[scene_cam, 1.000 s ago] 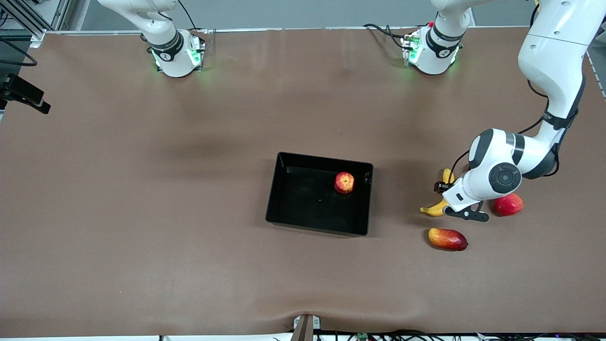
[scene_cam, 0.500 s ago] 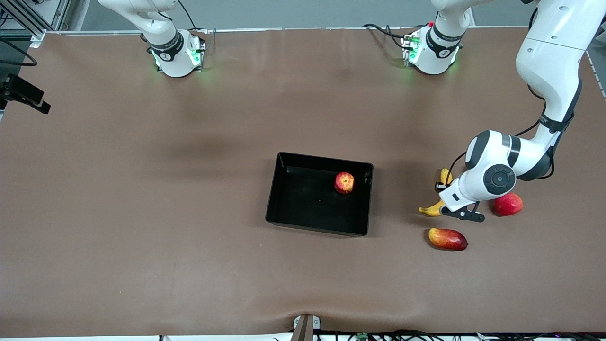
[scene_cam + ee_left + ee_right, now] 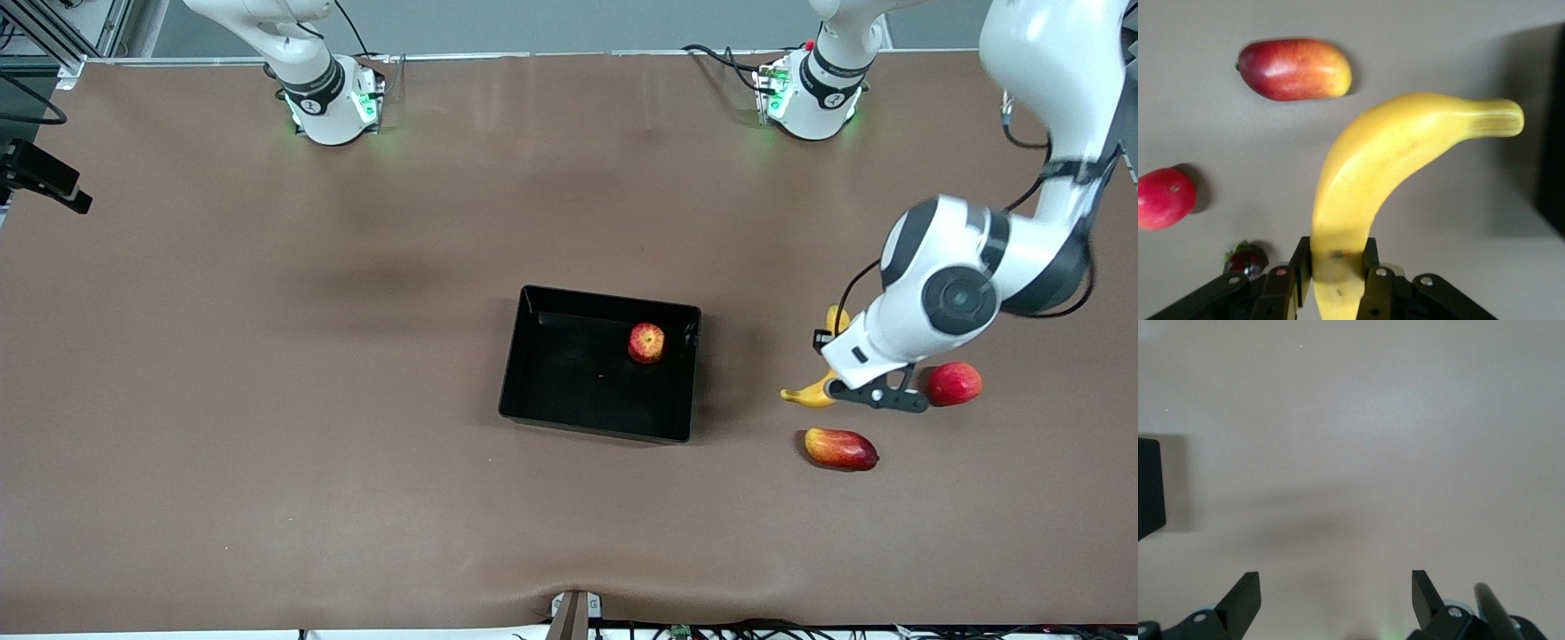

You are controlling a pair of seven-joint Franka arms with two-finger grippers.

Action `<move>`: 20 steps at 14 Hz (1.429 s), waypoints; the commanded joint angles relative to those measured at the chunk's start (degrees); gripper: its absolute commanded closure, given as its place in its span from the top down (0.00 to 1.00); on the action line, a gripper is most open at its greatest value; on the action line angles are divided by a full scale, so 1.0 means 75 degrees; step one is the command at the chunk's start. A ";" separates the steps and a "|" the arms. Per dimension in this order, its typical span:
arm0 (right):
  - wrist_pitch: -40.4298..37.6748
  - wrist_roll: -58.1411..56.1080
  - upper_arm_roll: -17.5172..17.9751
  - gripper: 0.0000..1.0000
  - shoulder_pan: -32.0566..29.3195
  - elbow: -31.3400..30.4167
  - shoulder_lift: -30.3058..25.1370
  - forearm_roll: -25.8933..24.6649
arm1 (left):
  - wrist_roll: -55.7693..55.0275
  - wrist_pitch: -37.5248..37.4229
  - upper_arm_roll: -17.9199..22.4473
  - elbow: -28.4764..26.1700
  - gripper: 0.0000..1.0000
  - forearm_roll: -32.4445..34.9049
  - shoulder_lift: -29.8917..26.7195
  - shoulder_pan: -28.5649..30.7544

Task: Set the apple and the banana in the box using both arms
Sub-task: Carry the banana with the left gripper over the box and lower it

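Note:
The yellow banana [image 3: 803, 396] hangs a little above the table, between the box and the loose fruits at the left arm's end. My left gripper [image 3: 836, 363] is shut on its middle, and the left wrist view shows both black fingers [image 3: 1300, 262] pressed against the banana [image 3: 1405, 140]. The small red-and-yellow apple [image 3: 646, 342] lies inside the black box [image 3: 605, 305], close to the wall on the left arm's side. My right gripper [image 3: 1336, 593] is open with nothing in it, over bare table, with a corner of the box [image 3: 1148, 487] at the edge of its view.
A red-and-yellow mango-like fruit [image 3: 840, 448] lies nearer to the front camera than the banana. A plain red fruit [image 3: 954, 383] sits beside the left wrist. A small dark red glossy thing [image 3: 1245, 260] lies under the left gripper. Open table surrounds the box.
My left gripper has shut on the banana and risen with it off the table. The left arm's elbow has lifted. The apple, the box and the right gripper have not moved.

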 commanded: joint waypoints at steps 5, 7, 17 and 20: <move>-0.0041 -0.0062 0.0057 1.00 -0.0111 0.0063 0.0004 -0.0057 | -0.2483 -0.0647 -0.0295 0.1612 0.00 -0.0316 0.0646 -0.1794; -0.0041 -0.0062 0.0045 1.00 -0.0123 0.0063 0.0004 -0.0057 | -0.3338 -0.0612 -0.0295 0.2081 0.00 -0.0328 0.1079 -0.2298; -0.0041 -0.0062 0.0045 1.00 -0.0252 0.0051 0.0004 0.0118 | -0.4316 0.0150 0.1744 0.3161 0.00 -0.0398 0.2275 -0.5382; -0.0041 -0.0062 0.0045 1.00 -0.0287 0.0051 0.0004 0.0130 | -0.4339 0.0524 0.1802 0.3161 0.00 -0.0457 0.2662 -0.5628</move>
